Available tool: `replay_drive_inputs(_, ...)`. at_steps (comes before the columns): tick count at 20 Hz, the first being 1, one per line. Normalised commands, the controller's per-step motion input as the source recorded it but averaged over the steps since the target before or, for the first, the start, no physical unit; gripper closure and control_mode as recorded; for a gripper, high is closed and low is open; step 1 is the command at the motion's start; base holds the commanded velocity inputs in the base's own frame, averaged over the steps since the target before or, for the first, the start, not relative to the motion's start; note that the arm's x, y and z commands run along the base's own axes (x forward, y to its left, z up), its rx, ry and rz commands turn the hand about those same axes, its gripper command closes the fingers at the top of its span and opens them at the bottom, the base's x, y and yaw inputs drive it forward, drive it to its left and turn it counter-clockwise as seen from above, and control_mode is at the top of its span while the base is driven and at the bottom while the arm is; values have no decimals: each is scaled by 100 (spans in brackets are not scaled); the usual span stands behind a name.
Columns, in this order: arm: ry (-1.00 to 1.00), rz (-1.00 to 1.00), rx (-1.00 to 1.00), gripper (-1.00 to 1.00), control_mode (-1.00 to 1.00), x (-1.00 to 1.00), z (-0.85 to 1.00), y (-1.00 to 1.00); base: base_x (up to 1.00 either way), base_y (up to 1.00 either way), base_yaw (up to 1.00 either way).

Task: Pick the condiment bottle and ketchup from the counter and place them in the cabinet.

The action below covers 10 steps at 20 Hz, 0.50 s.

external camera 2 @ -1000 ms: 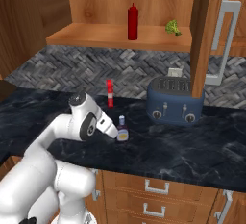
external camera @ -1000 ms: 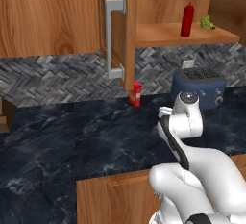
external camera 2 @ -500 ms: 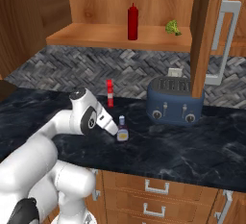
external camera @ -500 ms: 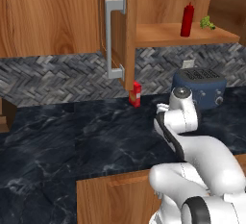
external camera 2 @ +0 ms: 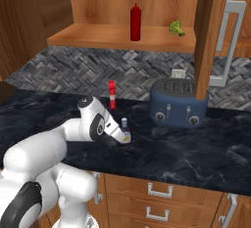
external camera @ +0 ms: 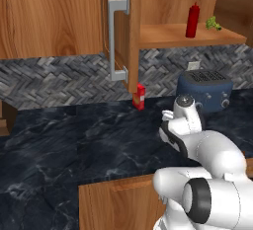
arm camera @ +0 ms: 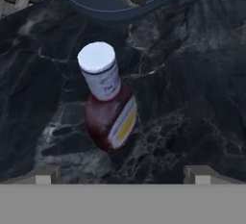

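Observation:
The condiment bottle (arm camera: 108, 100), dark-bodied with a pale cap and a yellow-white label, stands upright on the black marble counter (external camera 2: 206, 148) just in front of the toaster. My gripper (arm camera: 122, 176) is just short of it, open, with one fingertip (arm camera: 45, 175) on each side and nothing between them. In the right base view the gripper (external camera 2: 122, 135) reaches down beside the small bottle (external camera 2: 125, 129). The ketchup (external camera: 192, 20), a slim red bottle (external camera 2: 135, 22), stands on the shelf of the open wooden cabinet (external camera: 188, 35).
A navy toaster (external camera 2: 179, 103) sits close behind the bottle. A small red carton (external camera: 139, 97) stands by the backsplash. The cabinet door (external camera: 118, 36) with its grey bar handle hangs open above the counter. A green broccoli (external camera 2: 175, 27) lies on the shelf.
The arm has shifted slightly, with the wrist dipping a little toward the bottle. The gripper stays open and the bottle has not moved.

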Motion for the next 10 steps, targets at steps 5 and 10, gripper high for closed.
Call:
replay_drive_inputs(5,0,-3,0,-100,-100,27,-6,-13,0,0,0)
replay_drive_inputs(10,0,-3,0,-100,-100,19,-3,-4,0,0,0)
